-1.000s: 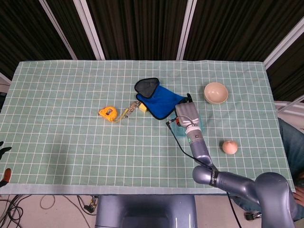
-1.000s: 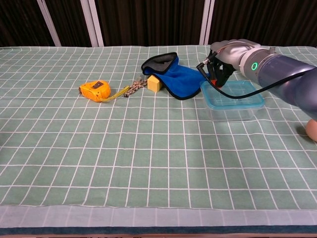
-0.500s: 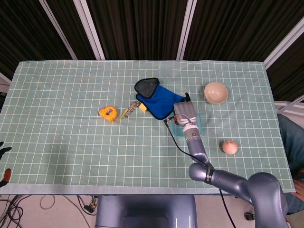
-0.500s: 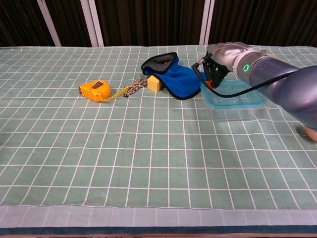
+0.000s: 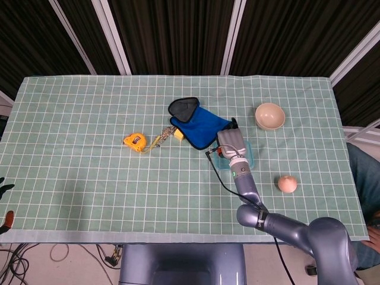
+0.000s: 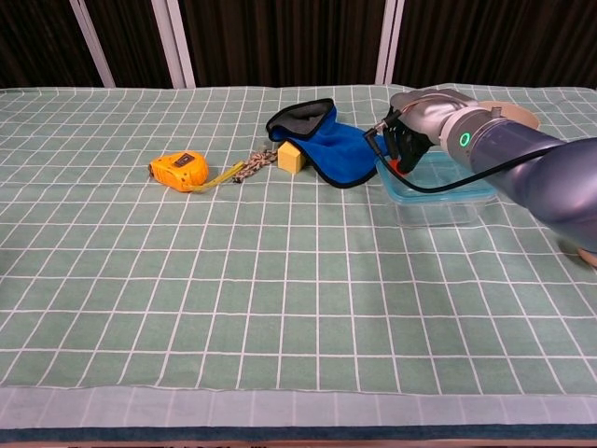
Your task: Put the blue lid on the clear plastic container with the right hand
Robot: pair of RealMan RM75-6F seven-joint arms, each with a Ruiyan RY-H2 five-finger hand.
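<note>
Already the blue lid [image 6: 438, 179] is seen lying on the clear plastic container [image 6: 438, 207], its rim lined up with the container's top edges as far as can be judged, on the right half of the desk [image 6: 280, 280]. Over the last second the right hand [image 6: 410, 140] has been lowered from above the left side of the lid and is now set at that side, fingers curled downward against or just over the rim; whether the rim is pinched or only pressed cannot be told, since the palm hides the fingertips in the head view. From this it is judged that placement is done or nearly so, and that only pressing the lid down and letting go is left. Of the left hand only the fingertips are shown, at the left edge of the head view. Just beside the container a blue cloth pouch [image 6: 336, 145] is spread, with a yellow block [image 6: 291, 157] touching it and an orange tape measure [image 6: 182, 171] further left. A beige bowl [image 5: 269, 115] and a peach-coloured egg-shaped object [image 5: 287, 183] lie apart to the right. The desk is covered by a green checked cloth, and dark curtains with pale frame bars are seen behind.
</note>
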